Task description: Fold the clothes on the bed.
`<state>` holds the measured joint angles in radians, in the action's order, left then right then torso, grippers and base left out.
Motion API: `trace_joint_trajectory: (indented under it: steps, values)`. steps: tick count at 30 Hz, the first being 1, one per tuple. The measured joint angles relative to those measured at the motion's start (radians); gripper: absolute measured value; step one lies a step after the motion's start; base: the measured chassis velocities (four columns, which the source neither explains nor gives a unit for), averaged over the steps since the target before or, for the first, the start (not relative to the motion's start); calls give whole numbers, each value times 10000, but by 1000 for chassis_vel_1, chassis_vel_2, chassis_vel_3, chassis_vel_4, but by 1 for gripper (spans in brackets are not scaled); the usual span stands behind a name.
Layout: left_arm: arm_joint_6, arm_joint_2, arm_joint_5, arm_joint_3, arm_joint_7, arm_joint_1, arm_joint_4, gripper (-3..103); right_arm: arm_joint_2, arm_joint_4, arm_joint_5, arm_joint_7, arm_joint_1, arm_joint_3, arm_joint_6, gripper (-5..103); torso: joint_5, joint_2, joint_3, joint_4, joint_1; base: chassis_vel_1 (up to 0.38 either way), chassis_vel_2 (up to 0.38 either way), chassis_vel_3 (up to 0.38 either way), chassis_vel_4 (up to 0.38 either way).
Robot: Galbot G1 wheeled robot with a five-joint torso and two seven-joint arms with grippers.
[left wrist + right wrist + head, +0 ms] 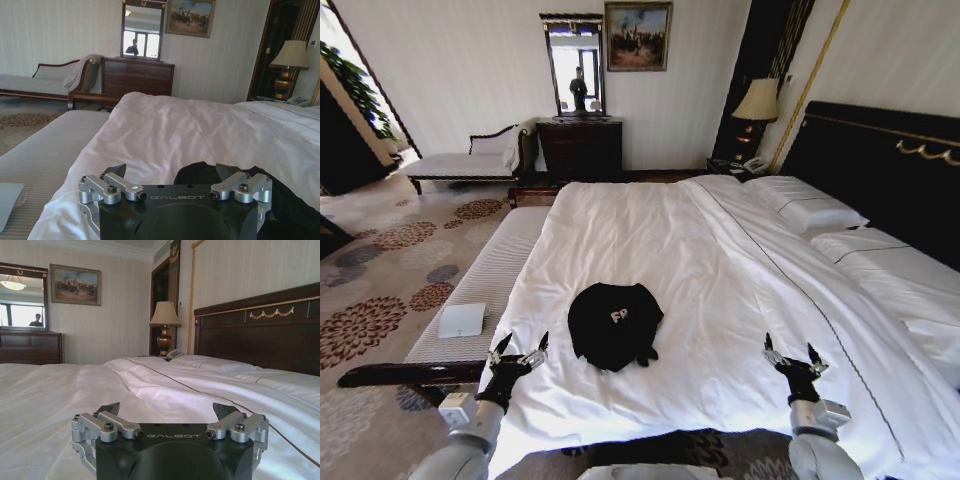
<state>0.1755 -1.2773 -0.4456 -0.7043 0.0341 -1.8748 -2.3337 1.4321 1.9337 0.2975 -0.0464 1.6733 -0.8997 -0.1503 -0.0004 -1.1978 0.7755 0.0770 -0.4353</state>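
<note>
Clothes (613, 325) lie bunched on the white bed (720, 250).

The clothes (613, 324) lie on the bed (720, 260), between both end effectors.

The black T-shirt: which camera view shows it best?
The head view: the whole T-shirt lies bunched on the white bed, between the open left gripper and right gripper. The left wrist view catches part of it behind the gripper; the right wrist view shows bedding.

Both arms rose from the head view's bottom corners — left end effector (518, 353) and right end effector (791, 356) each gaped wide, empty.
</note>
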Motion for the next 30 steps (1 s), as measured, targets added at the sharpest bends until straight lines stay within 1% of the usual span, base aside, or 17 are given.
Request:
trace_joint_trajectory:
  steps: [6,10,12,14,15,16,17,19,20,22,24,25,26,27,29,30]
  values:
    - [8,-32,-5,146,5,95,148,100,-46,41,10,20,136,70,-60,100,5,0,1,2,0,-57,62,41,-52]
    - [37,-30,-63,275,23,149,314,100,-76,241,292,80,234,204,-91,100,4,5,6,2,-12,-112,89,117,-95]
    - [48,-24,-89,336,26,190,391,100,-157,453,525,100,309,343,43,100,4,7,7,2,-19,-92,75,101,-51]
    - [75,47,-165,380,26,258,519,100,-382,1050,1551,109,409,708,824,100,5,8,8,1,-21,-55,33,67,-42]
    - [75,47,-165,380,26,258,519,100,-382,1050,1551,109,409,708,824,100,5,8,8,1,-21,-47,33,67,-26]
    - [109,117,-287,390,25,293,583,100,-532,1324,2146,109,408,895,1354,100,3,7,7,2,-20,0,0,0,0]
    - [139,256,-465,415,21,358,705,100,-793,1598,3009,89,307,1193,2042,100,3,7,5,2,-12,0,0,0,0]
    - [152,535,-619,475,21,576,1012,100,-1230,1705,4208,10,-62,1606,2748,100,3,2,1,0,-2,0,0,0,0]
    - [152,535,-619,475,21,576,1012,100,-1230,1705,4208,10,-62,1606,2748,100,3,2,1,0,-2,0,0,0,0]
    - [162,734,-656,500,49,799,1243,100,-1828,1665,5499,-33,-631,1958,3376,100,-2,1,0,2,1,0,0,0,0]
    - [187,832,-786,503,89,952,1334,100,-2541,1411,6788,-38,-1350,2313,4034,100,3,1,1,2,0,0,0,0,0]
    - [187,832,-786,503,89,952,1334,100,-2541,1411,6788,-38,-1350,2313,4034,100,3,1,1,2,0,0,0,0,0]
    - [192,845,-846,503,100,987,1354,100,-2851,1243,7240,-41,-1678,2450,4280,100,3,1,1,2,-1,0,0,0,0]
    - [194,845,-918,499,118,1001,1376,100,-3352,801,7854,-27,-2257,2756,4590,100,-3,2,3,-4,-5,0,0,0,0]
    - [156,883,-953,482,128,899,1374,100,-3903,37,8579,21,-3104,3318,4946,100,10,5,6,0,-11,0,0,0,0]
    - [120,924,-953,464,118,819,1354,100,-4041,-217,8844,22,-3404,3520,5068,100,8,6,6,0,-12,0,0,0,0]
